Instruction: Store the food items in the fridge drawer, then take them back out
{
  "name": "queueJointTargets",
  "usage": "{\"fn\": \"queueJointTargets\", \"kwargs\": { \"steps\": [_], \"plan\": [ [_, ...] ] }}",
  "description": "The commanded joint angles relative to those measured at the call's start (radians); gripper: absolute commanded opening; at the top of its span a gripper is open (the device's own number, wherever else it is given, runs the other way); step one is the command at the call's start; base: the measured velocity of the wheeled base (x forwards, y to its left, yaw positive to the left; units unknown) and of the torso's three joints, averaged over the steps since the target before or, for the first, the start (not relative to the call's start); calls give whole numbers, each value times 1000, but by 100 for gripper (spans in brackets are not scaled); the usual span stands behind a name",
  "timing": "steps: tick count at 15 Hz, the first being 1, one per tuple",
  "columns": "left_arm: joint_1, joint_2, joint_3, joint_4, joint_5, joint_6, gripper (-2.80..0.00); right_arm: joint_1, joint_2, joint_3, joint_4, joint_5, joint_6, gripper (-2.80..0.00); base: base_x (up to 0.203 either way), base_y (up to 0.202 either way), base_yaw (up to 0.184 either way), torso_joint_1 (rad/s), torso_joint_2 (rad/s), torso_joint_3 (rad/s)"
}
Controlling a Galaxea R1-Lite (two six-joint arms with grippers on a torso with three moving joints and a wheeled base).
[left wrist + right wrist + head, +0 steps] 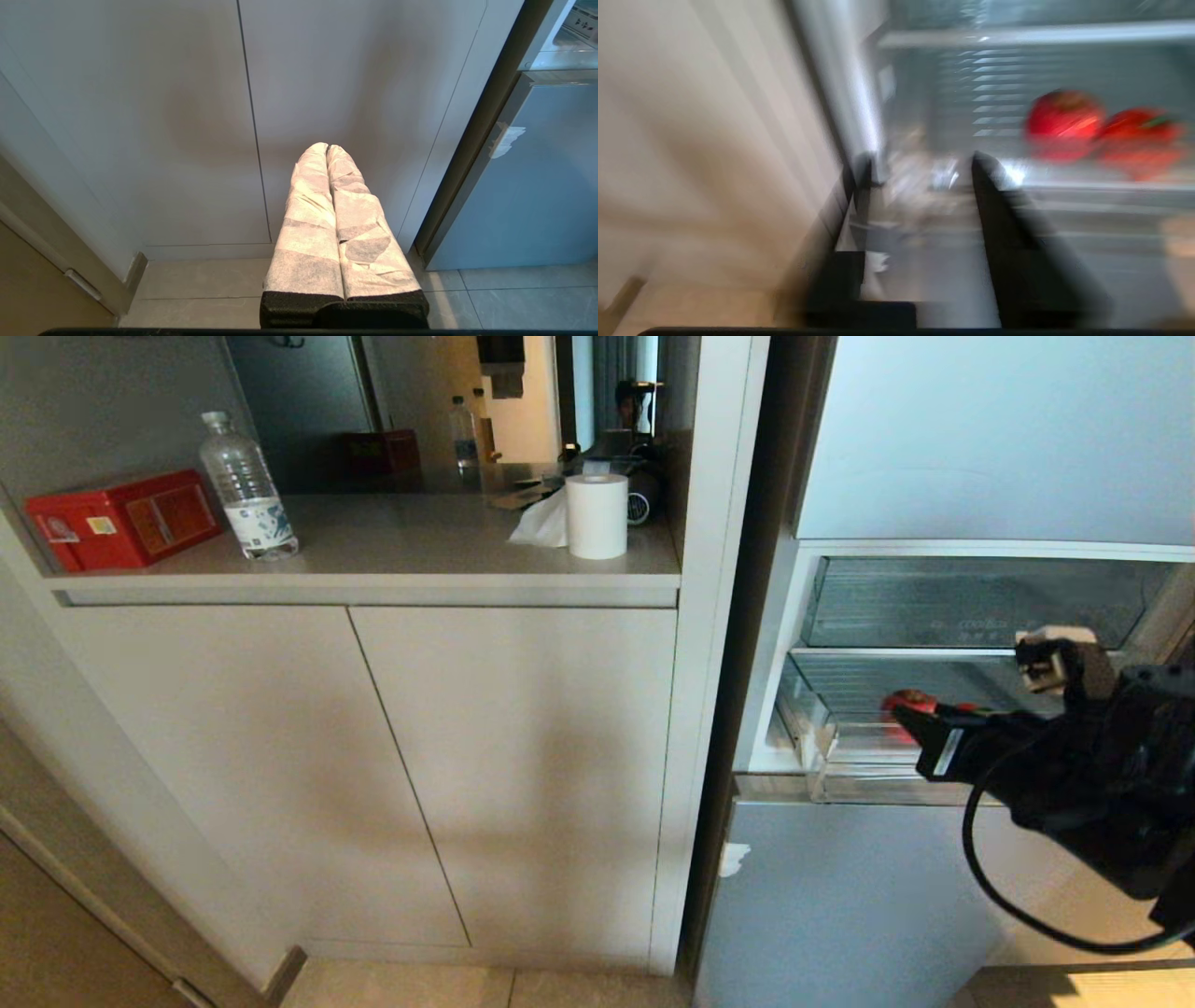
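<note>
Two round red food items [1064, 122] [1141, 137], one with a green stem, lie side by side on the ribbed bottom of the clear fridge drawer [1064, 189], which is pulled out. In the head view one food item [910, 700] peeks out behind my right arm [1074, 775], inside the drawer [864, 782]. My right gripper [920, 169] hovers just before the drawer's front lip, to the side of the food items. It is open with nothing between its black fingers [994, 205]. My left gripper [327, 148] is shut and empty, parked low facing the cabinet doors.
Above the drawer sits another clear flat-fronted compartment [971, 602]. The fridge's lower door [840, 896] is closed. To the left is a cabinet [373, 765] whose counter holds a red box [121, 518], a water bottle [247, 490] and a paper roll [597, 515].
</note>
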Motion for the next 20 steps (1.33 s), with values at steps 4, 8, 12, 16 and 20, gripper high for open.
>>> {"fn": "queueJointTargets", "kwargs": {
  "steps": [4,8,12,16,20],
  "plan": [
    [0,-2,2,0,-1,0,-280,-148,71,-456,584,86,-1,-280,0,0,0,0,0,0],
    [0,-2,2,0,0,0,-280,-203,280,-650,720,120,-5,-280,0,0,0,0,0,0],
    [0,-2,2,0,0,0,-280,-233,388,-726,742,136,-6,-280,0,0,0,0,0,0],
    [0,-2,2,0,0,0,-280,-246,431,-789,781,142,-57,-280,0,0,0,0,0,0],
    [0,-2,2,0,0,0,-280,-253,407,-870,1053,142,-70,-280,0,0,0,0,0,0]
  ]
}}
